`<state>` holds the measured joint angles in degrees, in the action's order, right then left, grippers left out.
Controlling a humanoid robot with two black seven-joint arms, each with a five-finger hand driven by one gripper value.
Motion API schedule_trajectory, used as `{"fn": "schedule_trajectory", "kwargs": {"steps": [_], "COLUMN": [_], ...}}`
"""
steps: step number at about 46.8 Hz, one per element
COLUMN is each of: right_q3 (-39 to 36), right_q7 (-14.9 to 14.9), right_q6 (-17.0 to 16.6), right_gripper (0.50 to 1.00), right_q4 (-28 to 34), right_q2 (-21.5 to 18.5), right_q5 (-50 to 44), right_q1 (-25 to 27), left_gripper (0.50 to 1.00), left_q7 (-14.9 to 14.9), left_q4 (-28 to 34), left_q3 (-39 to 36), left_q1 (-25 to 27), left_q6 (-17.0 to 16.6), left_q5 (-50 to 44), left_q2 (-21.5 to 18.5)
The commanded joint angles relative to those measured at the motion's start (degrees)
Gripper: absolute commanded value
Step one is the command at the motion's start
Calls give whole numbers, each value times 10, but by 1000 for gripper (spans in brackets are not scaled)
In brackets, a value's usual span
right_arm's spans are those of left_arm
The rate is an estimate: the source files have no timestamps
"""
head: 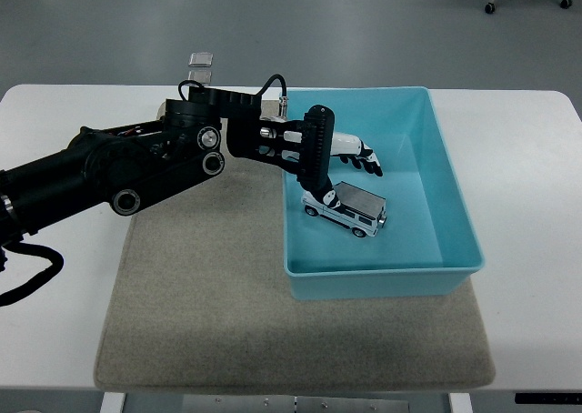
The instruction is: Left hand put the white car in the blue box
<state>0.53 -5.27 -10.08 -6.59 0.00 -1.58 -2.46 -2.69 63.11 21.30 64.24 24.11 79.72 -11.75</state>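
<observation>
- I see the white car (346,210) resting on the floor of the blue box (450,195), just below my left hand (341,154).
- My hand's fingers (367,160) are spread and hold nothing; the thumb reaches down beside the car's front, contact unclear.
- I judge the placing done; only drawing the arm out of the box remains.

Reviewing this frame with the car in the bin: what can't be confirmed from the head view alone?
- Whether the left hand touches the white car: its thumb overlaps the car's roof edge, the fingers look spread above.
- The car's far side, hidden by its own body.
- The blue box floor under the hand, covered by the palm.
- The right arm: out of frame.
- The small grey objects at the table's far edge: too small to identify.
</observation>
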Motion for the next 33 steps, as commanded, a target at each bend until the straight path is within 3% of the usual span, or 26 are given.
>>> {"fn": "schedule_trajectory", "kwargs": {"steps": [1,9,20,33], "right_q3": [0,0,0,0], "right_q7": [0,0,0,0], "right_q6": [1,1,0,1], "right_gripper": [936,936,936,936], "right_q4": [0,0,0,0], "right_q2": [0,0,0,0], "right_q5": [0,0,0,0], "right_q1": [0,1,0,0], "left_gripper": [988,992,996,996], "left_q7": [0,3,20,20], "left_q4": [0,-8,-18,-32], "left_q3": [2,9,16,26], "left_q1": [1,9,23,26], "left_q6": [-1,-17,-116,-126], "left_q5": [-2,-2,-4,-53], "left_q2": [1,-2,-6,-9]}}
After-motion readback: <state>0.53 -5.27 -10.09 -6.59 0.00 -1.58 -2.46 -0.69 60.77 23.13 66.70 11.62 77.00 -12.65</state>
